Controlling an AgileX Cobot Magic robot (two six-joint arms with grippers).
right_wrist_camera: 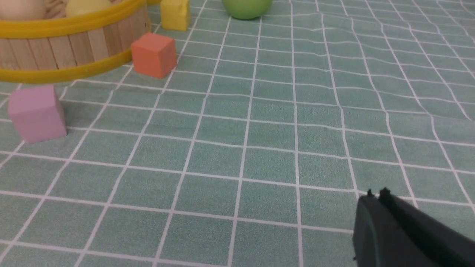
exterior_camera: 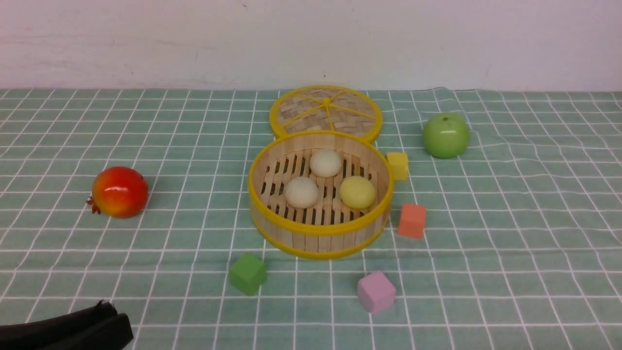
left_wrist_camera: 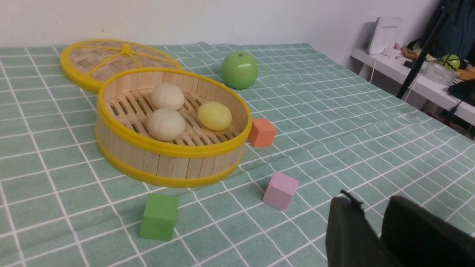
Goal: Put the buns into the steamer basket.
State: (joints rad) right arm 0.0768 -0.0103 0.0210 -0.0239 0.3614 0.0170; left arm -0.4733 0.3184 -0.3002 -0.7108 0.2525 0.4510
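Resting inside the steamer basket [exterior_camera: 320, 228] are all three buns: one off-white bun [exterior_camera: 325, 163] at the far side, another off-white bun [exterior_camera: 302, 192] near left, and the pale yellow bun [exterior_camera: 357, 192] near right. The basket stands in the middle of the checked cloth [exterior_camera: 510, 243], touching its woven lid [exterior_camera: 325, 112] behind it. The left gripper [left_wrist_camera: 373, 222] is at the near left corner, its fingers a little apart and empty. The right gripper [right_wrist_camera: 375, 194] has its fingers closed together, holding nothing.

The small yellow foam cube [exterior_camera: 398, 165] is half hidden behind the round bamboo steamer basket [exterior_camera: 320, 233]; the right wrist view's edge crops the glossy green apple [right_wrist_camera: 246, 8].
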